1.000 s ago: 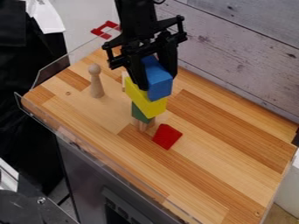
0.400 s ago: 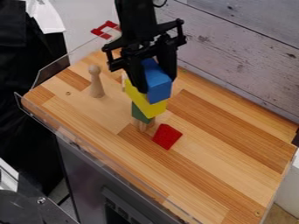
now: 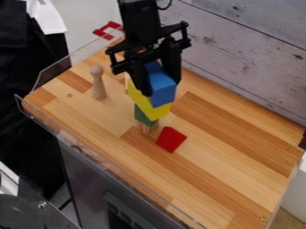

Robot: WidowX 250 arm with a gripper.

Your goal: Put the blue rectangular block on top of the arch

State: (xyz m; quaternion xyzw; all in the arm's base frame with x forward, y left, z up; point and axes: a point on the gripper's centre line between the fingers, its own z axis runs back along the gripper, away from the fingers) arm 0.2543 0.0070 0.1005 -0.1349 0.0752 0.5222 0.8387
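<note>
Blue rectangular block [image 3: 163,95] sits pinched in the black two-finger tool [image 3: 161,86], right over a yellow block [image 3: 156,112]; whether they touch, I cannot tell. Beneath the yellow is a green block [image 3: 143,117]. On the wooden worktop [image 3: 239,147], a pale wooden peg [image 3: 99,85] stands at ten o'clock from them, a red block [image 3: 171,139] at five o'clock

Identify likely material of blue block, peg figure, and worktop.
Blue block: probably painted wood, matte, even colour and crisp edges; plastic possible. Peg figure: bare wood by its tan tone, turned-looking. Worktop: wood or wood-look laminate, smooth, strips of differing grain tone.
</note>
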